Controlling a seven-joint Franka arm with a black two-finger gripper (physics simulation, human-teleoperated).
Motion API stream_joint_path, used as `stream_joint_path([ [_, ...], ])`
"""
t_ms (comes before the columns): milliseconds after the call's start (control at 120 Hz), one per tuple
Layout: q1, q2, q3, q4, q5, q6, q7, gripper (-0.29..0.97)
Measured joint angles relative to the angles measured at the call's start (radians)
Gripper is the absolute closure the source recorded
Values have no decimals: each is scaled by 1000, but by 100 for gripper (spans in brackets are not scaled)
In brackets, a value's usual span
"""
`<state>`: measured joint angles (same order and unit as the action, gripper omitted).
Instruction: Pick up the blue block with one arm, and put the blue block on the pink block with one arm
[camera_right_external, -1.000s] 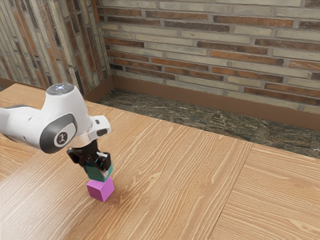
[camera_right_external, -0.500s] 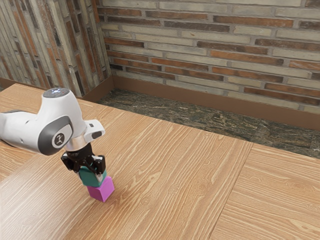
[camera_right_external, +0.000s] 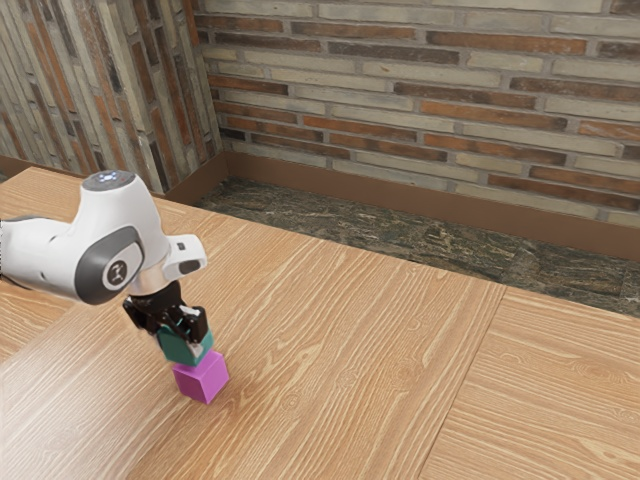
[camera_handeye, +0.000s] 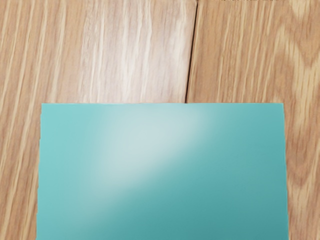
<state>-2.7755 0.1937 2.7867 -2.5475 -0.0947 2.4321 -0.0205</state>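
Held just above pink block (camera_right_external: 201, 379): blue block (camera_right_external: 187, 349), teal, glossy | fingers (camera_right_external: 196, 325) clamped on its sides

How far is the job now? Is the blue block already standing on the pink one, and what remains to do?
Done: the blue block is off the table and is held just above the pink block, not yet resting on it. In hand: the gripper is shut on the blue block, holding it from two sides. Left: lower the block onto the pink one, then open the gripper and lift away, so the block stands alone.

High side view, close wrist top-down, sharing table (camera_right_external: 350, 330)
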Motion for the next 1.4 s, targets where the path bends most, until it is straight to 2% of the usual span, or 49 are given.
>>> stream_joint_path([
  [575, -37, 46, -3, -34, -17, 19, 108, 31],
  [800, -44, 81, -4, -72, -47, 20, 121, 31],
  [1400, 1, 41, 0, -53, -54, 20, 142, 31],
])
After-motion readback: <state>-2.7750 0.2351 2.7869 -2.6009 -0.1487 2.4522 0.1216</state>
